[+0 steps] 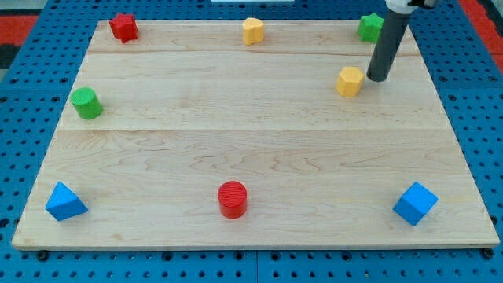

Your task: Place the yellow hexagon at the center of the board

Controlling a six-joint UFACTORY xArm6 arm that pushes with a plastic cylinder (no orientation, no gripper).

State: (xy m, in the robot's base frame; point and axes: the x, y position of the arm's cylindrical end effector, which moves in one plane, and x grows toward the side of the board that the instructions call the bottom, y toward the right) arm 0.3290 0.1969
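Note:
The yellow hexagon (350, 80) lies on the wooden board (251, 149) toward the view's upper right. My tip (378, 79) rests on the board just to the right of the yellow hexagon, very close to it or touching it. The dark rod rises from there to the view's top edge. A second yellow block (252, 31), a rounded shape, sits near the top edge at the middle.
A red block (123, 27) sits at the top left, a green block (370, 27) at the top right behind the rod, a green cylinder (86, 103) at the left, a blue triangle (64, 202) at the bottom left, a red cylinder (232, 198) at the bottom middle, a blue cube (414, 203) at the bottom right.

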